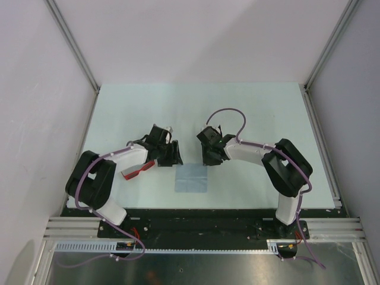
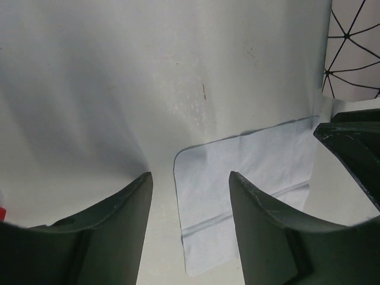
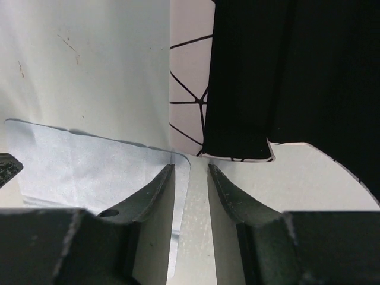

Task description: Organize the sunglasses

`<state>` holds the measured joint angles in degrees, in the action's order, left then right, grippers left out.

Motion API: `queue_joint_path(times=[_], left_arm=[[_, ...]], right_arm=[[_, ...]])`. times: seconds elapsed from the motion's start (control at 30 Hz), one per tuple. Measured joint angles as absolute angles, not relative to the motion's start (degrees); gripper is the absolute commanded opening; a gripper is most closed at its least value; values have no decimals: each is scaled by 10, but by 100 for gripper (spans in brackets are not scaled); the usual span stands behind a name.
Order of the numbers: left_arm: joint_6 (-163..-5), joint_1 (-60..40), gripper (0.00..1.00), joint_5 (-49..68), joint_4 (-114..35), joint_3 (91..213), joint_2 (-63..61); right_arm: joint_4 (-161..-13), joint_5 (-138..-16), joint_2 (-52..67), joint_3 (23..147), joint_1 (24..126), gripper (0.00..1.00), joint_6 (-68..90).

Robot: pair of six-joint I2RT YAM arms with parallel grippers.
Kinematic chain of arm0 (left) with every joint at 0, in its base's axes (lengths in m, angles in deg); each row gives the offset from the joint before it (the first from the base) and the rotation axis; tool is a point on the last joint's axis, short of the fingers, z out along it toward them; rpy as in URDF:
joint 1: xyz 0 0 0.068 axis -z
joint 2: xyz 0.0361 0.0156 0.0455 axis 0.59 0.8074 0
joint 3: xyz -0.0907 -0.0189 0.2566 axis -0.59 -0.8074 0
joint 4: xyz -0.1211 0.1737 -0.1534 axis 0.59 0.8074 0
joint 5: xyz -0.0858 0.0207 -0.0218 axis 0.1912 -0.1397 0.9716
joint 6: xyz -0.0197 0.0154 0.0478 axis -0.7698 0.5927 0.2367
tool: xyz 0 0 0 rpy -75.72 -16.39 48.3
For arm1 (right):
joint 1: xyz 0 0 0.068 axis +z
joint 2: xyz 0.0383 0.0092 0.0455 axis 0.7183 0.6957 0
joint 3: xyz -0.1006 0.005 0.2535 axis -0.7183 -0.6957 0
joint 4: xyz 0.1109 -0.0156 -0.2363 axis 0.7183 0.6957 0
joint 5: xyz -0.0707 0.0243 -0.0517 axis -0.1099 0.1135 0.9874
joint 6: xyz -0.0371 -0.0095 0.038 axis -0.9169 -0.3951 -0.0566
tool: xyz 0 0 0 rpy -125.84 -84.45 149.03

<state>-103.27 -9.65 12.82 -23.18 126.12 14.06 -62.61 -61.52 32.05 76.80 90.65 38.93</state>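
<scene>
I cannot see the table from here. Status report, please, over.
Left pincer open, empty, over cloth. Right pincer narrow at cloth edge, grip unclear. Sunglasses lie left of cloth, not held. Case close ahead of right pincer.

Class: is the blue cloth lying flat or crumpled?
Flat: the cloth shows as a neat square on the table, with two straight creases and no bunching.

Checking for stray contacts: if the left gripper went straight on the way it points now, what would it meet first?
Probably the light-blue cloth, whose edge lies on the table just ahead of the open left gripper. Depth is unclear, so bare table beside that edge is possible.
</scene>
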Motion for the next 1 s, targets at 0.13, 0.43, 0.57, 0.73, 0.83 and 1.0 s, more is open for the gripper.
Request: queue_joint_path(times=[0.13,0.43,0.57,0.73,0.83,1.0], left_arm=[[-1034,-95,59,124,-236,1271,151],[-1038,-92,53,112,-244,1280,163],[-1038,-89,51,105,-243,1282,166],[-1038,-82,43,101,-243,1286,172],[-1039,-80,42,103,-244,1288,176],[-1038,-77,39,103,-244,1289,176]], right_arm=[[-635,-619,323,768,903,31,389],[-653,-635,326,768,899,28,383],[-654,-639,326,768,899,27,381],[-655,-644,327,768,899,25,378],[-656,-648,328,768,899,25,378],[-656,-653,328,768,899,24,376]])
